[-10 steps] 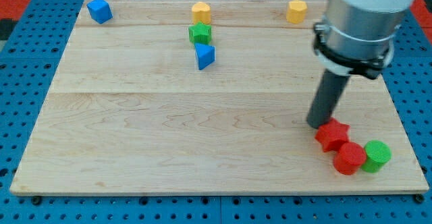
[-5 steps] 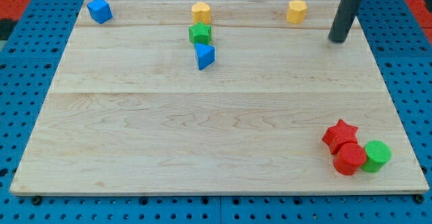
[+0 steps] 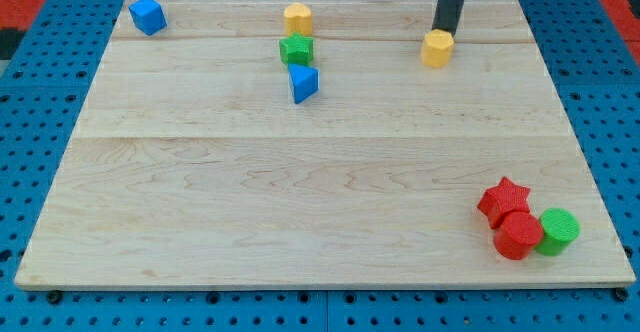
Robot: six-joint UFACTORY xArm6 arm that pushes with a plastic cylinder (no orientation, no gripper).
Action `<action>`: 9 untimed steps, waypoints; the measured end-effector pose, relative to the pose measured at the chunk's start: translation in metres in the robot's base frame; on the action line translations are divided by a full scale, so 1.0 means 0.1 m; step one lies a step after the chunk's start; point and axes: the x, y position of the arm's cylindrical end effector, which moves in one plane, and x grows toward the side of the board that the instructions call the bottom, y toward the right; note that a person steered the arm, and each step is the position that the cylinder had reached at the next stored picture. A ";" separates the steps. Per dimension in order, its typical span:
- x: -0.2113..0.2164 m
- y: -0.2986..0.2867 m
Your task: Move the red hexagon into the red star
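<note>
The red hexagon [image 3: 518, 236] lies near the board's bottom right corner, touching the red star [image 3: 503, 200] just above and left of it. My tip [image 3: 441, 32] is far from them, at the view's top right, right against the upper edge of a yellow hexagon [image 3: 437, 49].
A green cylinder [image 3: 558, 231] touches the red hexagon's right side. A yellow block [image 3: 298, 18], a green star [image 3: 296, 49] and a blue triangular block [image 3: 303, 83] stand in a column at the top middle. A blue block [image 3: 148, 15] sits at the top left corner.
My tip left the red star, went up to the top right, then moved left behind the yellow hexagon, which slid down the view. The red star shifted slightly toward the red hexagon.
</note>
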 end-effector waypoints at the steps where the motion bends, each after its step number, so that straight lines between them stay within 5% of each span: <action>1: 0.27 -0.15; 4: 0.89 -0.69; 5: 1.28 -0.57; 7: 1.10 -0.13; 9: 1.60 0.09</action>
